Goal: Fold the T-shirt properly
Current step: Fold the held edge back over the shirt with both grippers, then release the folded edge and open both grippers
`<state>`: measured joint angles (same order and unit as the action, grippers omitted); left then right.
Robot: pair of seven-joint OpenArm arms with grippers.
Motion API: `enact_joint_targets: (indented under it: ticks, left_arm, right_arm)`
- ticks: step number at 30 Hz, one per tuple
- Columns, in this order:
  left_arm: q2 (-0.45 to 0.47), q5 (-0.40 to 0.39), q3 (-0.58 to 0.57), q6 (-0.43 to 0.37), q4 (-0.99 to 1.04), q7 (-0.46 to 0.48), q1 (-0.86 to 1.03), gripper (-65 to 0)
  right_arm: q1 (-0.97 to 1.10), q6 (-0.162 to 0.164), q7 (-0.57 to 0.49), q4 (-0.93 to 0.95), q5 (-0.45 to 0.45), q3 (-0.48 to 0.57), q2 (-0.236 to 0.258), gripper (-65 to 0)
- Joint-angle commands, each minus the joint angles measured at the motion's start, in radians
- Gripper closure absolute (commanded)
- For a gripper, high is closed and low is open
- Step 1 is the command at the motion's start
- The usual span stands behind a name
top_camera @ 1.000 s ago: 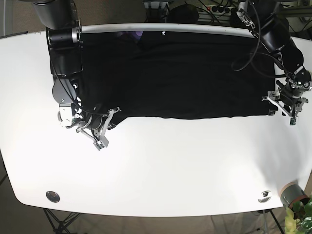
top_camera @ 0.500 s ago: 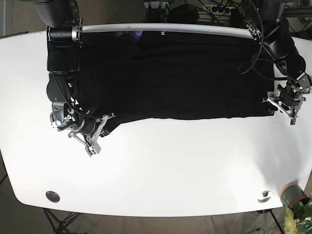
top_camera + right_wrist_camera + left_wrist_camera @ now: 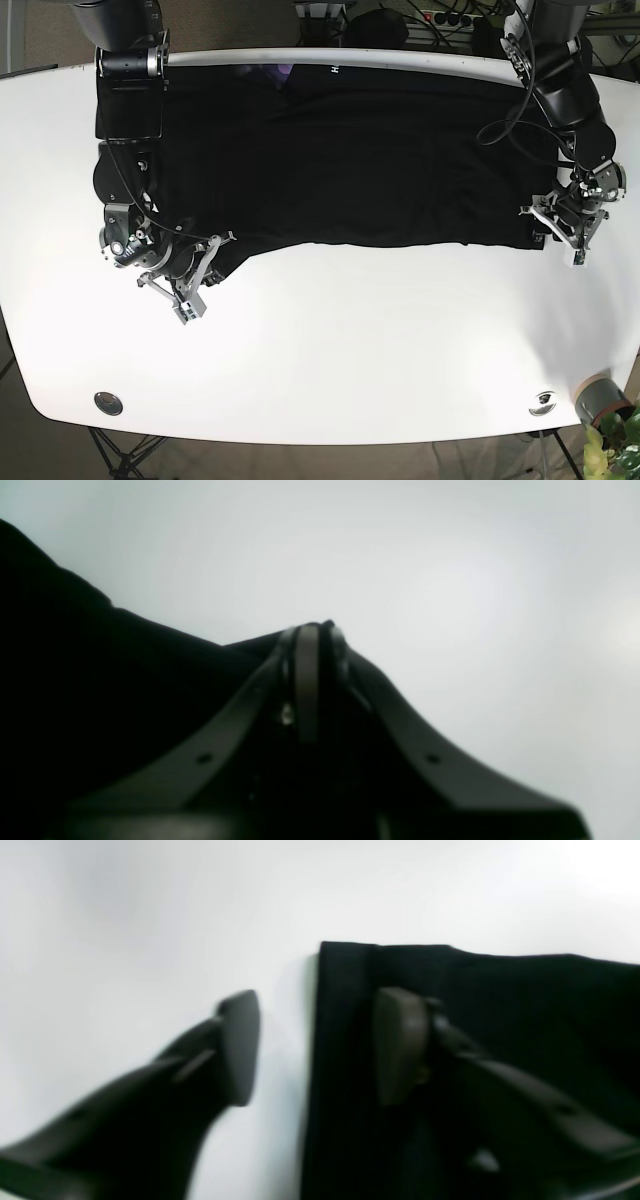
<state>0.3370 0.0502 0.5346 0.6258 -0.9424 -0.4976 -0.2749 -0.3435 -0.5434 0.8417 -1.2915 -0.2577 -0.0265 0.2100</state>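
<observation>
Two end effectors at opposite ends of black T-shirt (image 3: 350,160), spread flat across far half of white surface (image 3: 350,350). Left end effector (image 3: 315,1045) parted wide, astride shirt's edge: one finger (image 3: 400,1040) over cloth, other over bare surface. Right end effector (image 3: 312,645) pinched tight on shirt's near edge, cloth bunched between fingers.

1. A white table (image 3: 330,350) with rounded corners fills the base view.
2. A black T-shirt (image 3: 350,150) lies spread flat across its upper half, reaching the top edge.
3. Two small round metal fittings sit in the tabletop, one lower left (image 3: 108,403), one lower right (image 3: 543,401).
</observation>
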Motion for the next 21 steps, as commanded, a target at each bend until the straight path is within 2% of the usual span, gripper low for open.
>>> enact_joint_targets:
  ticks: [1,4,7,11,17,21]
  left_arm:
    - [0.014,0.006,-0.006,-0.005,0.020,0.009,-0.014,-16.4]
    - [0.015,0.006,-0.005,-0.004,0.033,0.032,-0.014,-0.4]
    - [0.017,0.003,0.003,-0.002,0.023,0.033,-0.014,0.0]
    - [0.010,0.003,0.107,0.003,-0.074,0.035,-0.005,0.0]
    - [-0.036,0.009,0.169,0.072,-0.189,0.032,0.003,0.0]
    - [-0.039,0.004,0.172,0.072,-0.269,-0.029,0.026,0.0]
  right_arm:
    - [-0.027,-0.002,-0.003,-0.024,-0.010,-0.008,0.012,-2.1]
    - [-0.027,-0.002,0.008,-0.024,-0.010,-0.059,0.012,-2.1]
    - [-0.027,-0.004,0.008,-0.026,-0.010,-0.103,0.012,-2.1]
    - [-0.019,-0.004,0.011,-0.078,-0.012,-0.117,0.027,-2.1]
    - [0.027,-0.004,0.083,-0.231,-0.015,-0.122,0.039,-2.1]
    - [0.065,-0.004,0.133,-0.334,-0.018,-0.177,0.036,-2.1]
